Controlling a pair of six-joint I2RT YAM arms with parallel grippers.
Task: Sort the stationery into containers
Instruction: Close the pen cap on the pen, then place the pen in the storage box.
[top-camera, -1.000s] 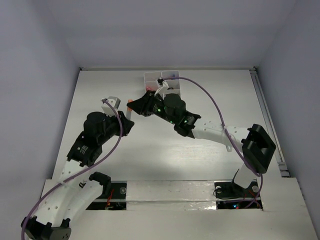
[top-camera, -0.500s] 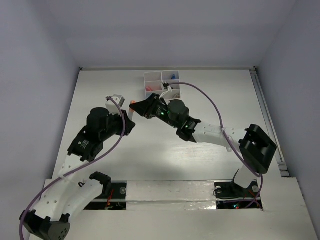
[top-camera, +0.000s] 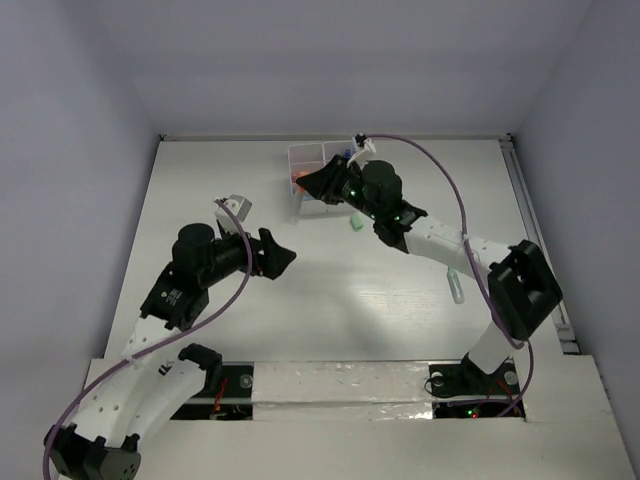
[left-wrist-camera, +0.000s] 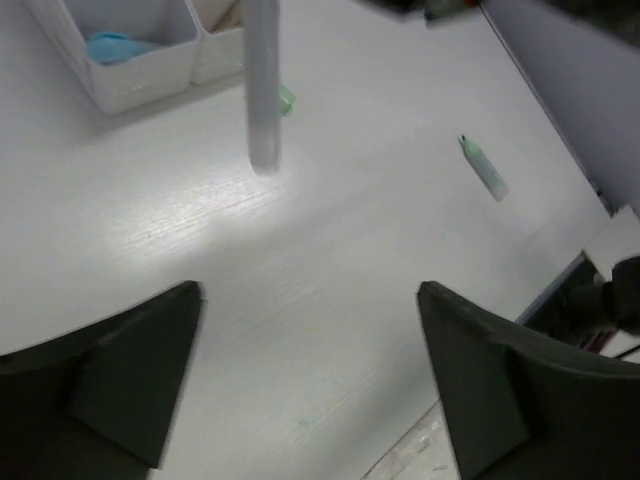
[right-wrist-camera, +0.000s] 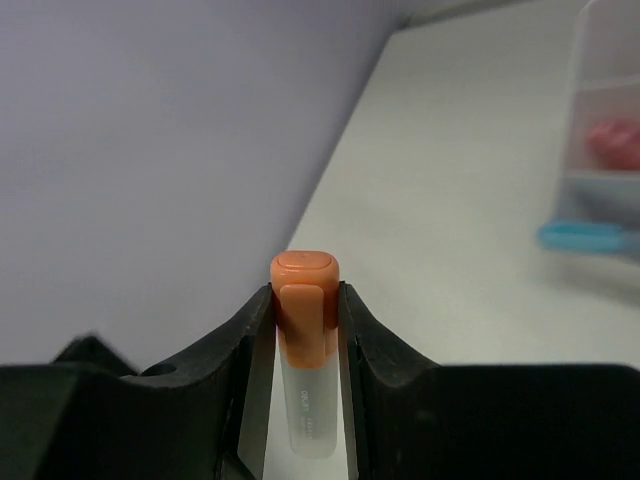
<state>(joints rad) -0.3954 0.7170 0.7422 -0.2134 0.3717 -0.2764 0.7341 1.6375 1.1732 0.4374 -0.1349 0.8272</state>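
Note:
My right gripper (right-wrist-camera: 305, 295) is shut on an orange-capped marker (right-wrist-camera: 305, 330) with a clear body. From above, the right gripper (top-camera: 312, 185) hangs at the near-left corner of the white organiser box (top-camera: 305, 155). In the box (right-wrist-camera: 608, 110) lie a pink item (right-wrist-camera: 615, 140) and a light-blue one (right-wrist-camera: 590, 237). My left gripper (top-camera: 277, 258) stands open and empty over bare table, left of and nearer than the box. Its view shows the box (left-wrist-camera: 130, 80) and a pale-green marker (left-wrist-camera: 483, 167) on the table. A pale blurred stick (left-wrist-camera: 262, 90) hangs before the box; it may be the held marker.
A small green bit (top-camera: 354, 221) lies just in front of the box. The pale-green marker (top-camera: 455, 286) lies under the right forearm. Grey walls close in the table at left, back and right, and a rail (top-camera: 530, 220) runs along the right edge.
My left gripper opened and stayed about where it was. My right gripper carried the orange-capped marker away from the meeting point and up to the box.

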